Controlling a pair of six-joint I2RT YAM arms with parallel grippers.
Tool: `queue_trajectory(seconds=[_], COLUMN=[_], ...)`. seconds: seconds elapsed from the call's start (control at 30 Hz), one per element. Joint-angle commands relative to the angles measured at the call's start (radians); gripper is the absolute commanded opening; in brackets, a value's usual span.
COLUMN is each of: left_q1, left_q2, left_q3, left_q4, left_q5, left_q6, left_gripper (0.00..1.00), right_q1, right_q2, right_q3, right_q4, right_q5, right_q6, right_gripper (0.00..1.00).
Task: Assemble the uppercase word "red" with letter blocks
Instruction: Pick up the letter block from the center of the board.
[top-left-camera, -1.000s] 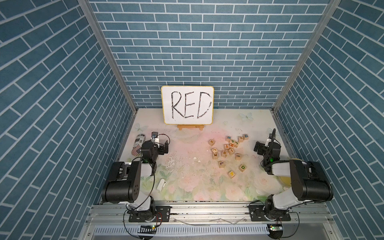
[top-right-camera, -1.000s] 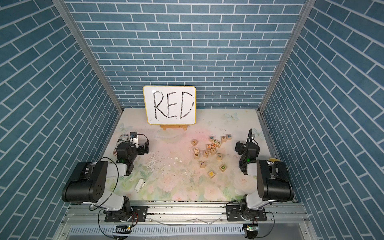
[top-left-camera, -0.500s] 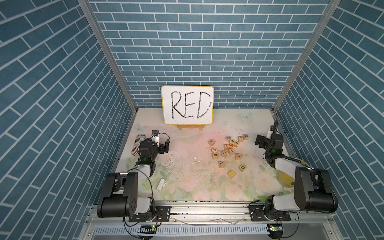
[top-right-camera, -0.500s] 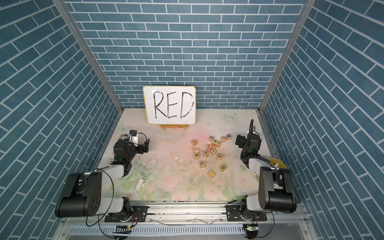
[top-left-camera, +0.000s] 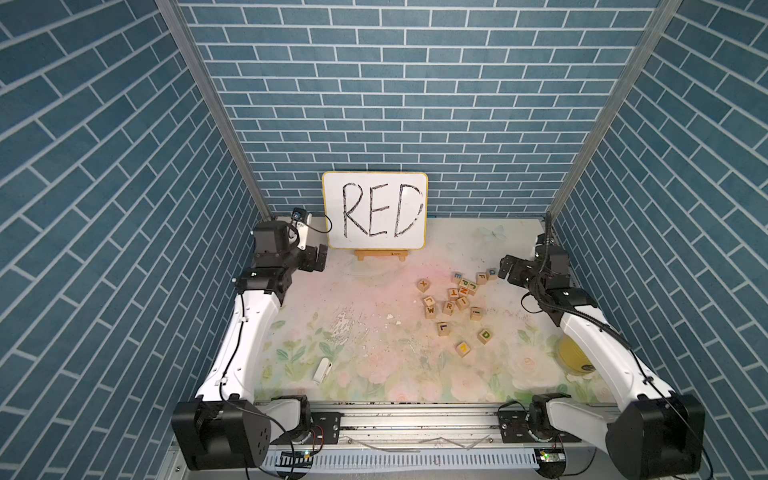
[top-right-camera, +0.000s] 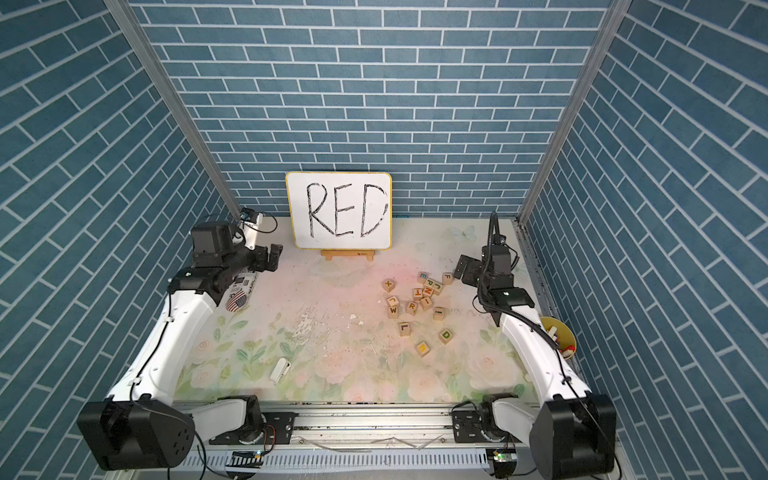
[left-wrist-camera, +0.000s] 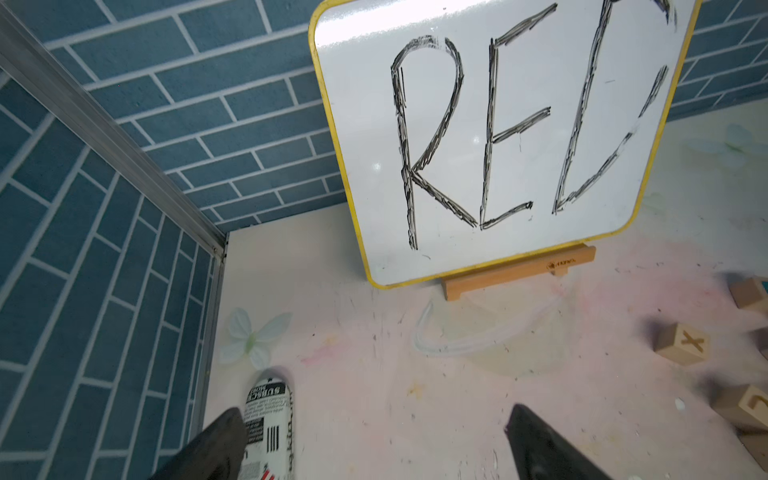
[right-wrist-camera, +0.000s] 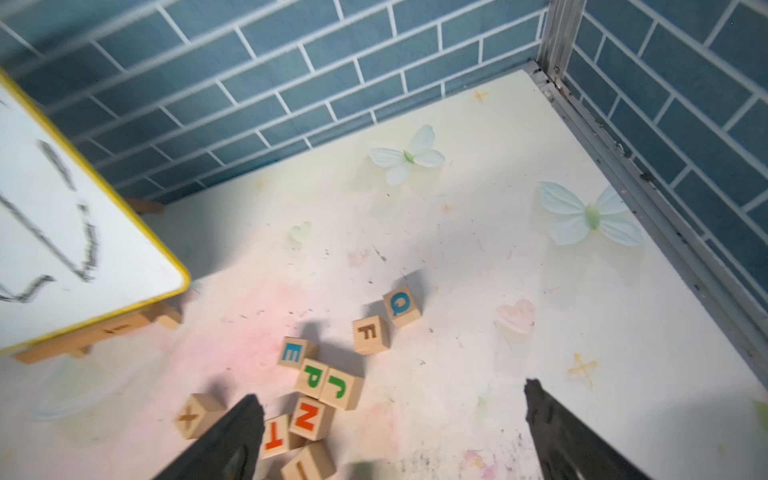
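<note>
Letter blocks unmoved: D (top-left-camera: 484, 335) near the front, R (top-left-camera: 448, 307) mid-cluster, E (top-left-camera: 458, 276) at its far edge. My arms have risen. My right gripper (top-left-camera: 509, 270), wide open and empty, hovers beside that edge. My left gripper (top-left-camera: 316, 262), likewise, is near the whiteboard (top-left-camera: 374, 195).

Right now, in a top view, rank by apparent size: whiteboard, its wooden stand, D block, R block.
1. whiteboard
2. wooden stand, counting its visible part only
3. D block and R block: they look alike, so not ranked; D sits nearer the camera.
</note>
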Motion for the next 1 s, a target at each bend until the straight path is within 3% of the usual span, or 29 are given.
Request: queue_trajectory(seconds=[0.0, 0.13, 0.23, 0.3, 0.43, 0.6, 0.77, 0.97], left_q1=[-0.002, -0.002, -0.002, -0.002, -0.002, -0.002, -0.002, -0.003], left_q2=[0.009, -0.062, -0.062, -0.043, -0.017, -0.008, 0.004, 0.011], left_q3=[0.092, 0.071, 0.1, 0.128, 0.152, 0.147, 0.151, 0.149], left_q4=[-0.368, -0.351, -0.395, -0.442, -0.504, -0.528, -0.536, -0.52], left_q5=[-0.041, -0.018, 0.015, 0.037, 0.064, 0.092, 0.11, 0.11], left_q6=[-0.002, -0.035, -0.025, -0.016, -0.001, 0.039, 0.03, 0.037], left_gripper=[0.99, 0.99, 0.99, 0.99, 0.99, 1.0, 0.99, 0.99], right_q1=[0.022, 0.034, 0.059, 0.085, 0.154, 0.279, 0.4, 0.478], right_q2=[-0.086, -0.078, -0.035, -0.002, 0.06, 0.122, 0.28, 0.492], right_q3=[-0.034, -0.003, 0.021, 0.036, 0.08, 0.129, 0.243, 0.397], right_q4=[-0.104, -0.221, -0.294, -0.333, -0.406, -0.454, -0.546, -0.62], right_q5=[-0.106, -0.12, -0.122, -0.137, -0.115, -0.028, 0.054, 0.067], right_q6=[0.12, 0.11, 0.097, 0.094, 0.121, 0.221, 0.292, 0.328], right_gripper=[0.99, 0.92, 0.8, 0.67, 0.63, 0.67, 0.6, 0.5])
